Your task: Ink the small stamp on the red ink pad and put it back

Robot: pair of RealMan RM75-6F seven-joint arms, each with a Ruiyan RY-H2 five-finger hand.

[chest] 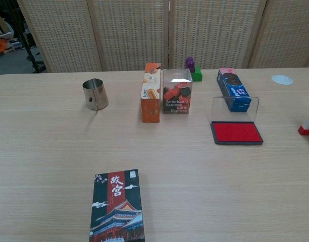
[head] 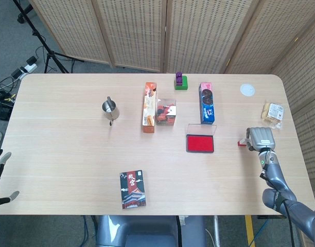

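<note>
One small stamp [head: 243,143] stands under our right hand [head: 261,139]; whether the hand grips it, we cannot tell.

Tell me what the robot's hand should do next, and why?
Probably close the right hand on the small stamp and lift it. The hand sits over the stamp, which stands on the table beside the open red ink pad, so inking looks not yet done.
</note>
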